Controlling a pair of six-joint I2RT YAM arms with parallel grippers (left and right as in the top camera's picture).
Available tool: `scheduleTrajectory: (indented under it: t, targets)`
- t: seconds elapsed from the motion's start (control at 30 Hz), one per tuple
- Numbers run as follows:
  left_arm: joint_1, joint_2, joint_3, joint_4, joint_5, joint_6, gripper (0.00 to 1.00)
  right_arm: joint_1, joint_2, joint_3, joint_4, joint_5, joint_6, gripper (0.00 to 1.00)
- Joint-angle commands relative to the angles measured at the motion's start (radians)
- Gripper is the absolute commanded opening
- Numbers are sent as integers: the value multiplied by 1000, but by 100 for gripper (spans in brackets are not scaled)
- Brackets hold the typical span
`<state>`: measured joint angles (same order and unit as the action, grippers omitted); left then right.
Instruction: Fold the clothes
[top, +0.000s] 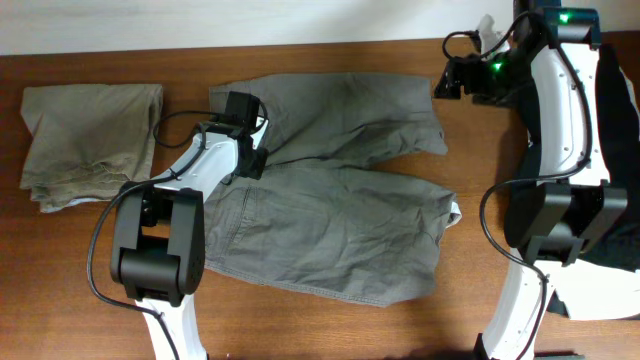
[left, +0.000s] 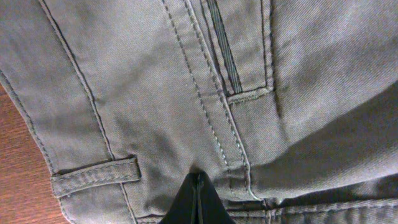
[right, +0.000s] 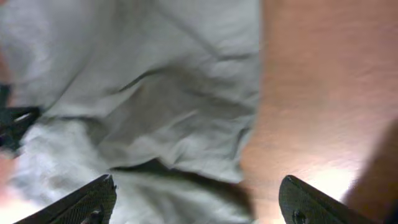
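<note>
Grey shorts (top: 330, 200) lie spread mid-table. Left gripper (left: 199, 198) sits pressed together on the cloth just inside the waistband; right gripper (right: 196, 186) hangs spread above the far leg hem, and should shut in the air as it moves in over the leg.

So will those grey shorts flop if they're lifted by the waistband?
Probably floppy: the grey shorts lie rumpled and creased. The waistband, double-stitched with a belt loop, is likely a little stiffer. Being flat cloth, they shouldn't roll.

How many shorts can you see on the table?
2: the grey shorts are spread out in the middle, and the beige shorts lie folded at the far left. The dark pile at the right edge may hide more.
</note>
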<state>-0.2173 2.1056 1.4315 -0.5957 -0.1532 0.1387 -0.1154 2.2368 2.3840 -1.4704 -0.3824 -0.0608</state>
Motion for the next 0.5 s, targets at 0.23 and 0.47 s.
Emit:
scheduleTrajectory:
  t: [0.23,0.47]
  targets:
    - [-5,44,-29,0,33,6,1,151,77,-273,650,309,76,4]
    - [-5,44,-29,4,34,6,1,213,257,-273,750,350,166,4]
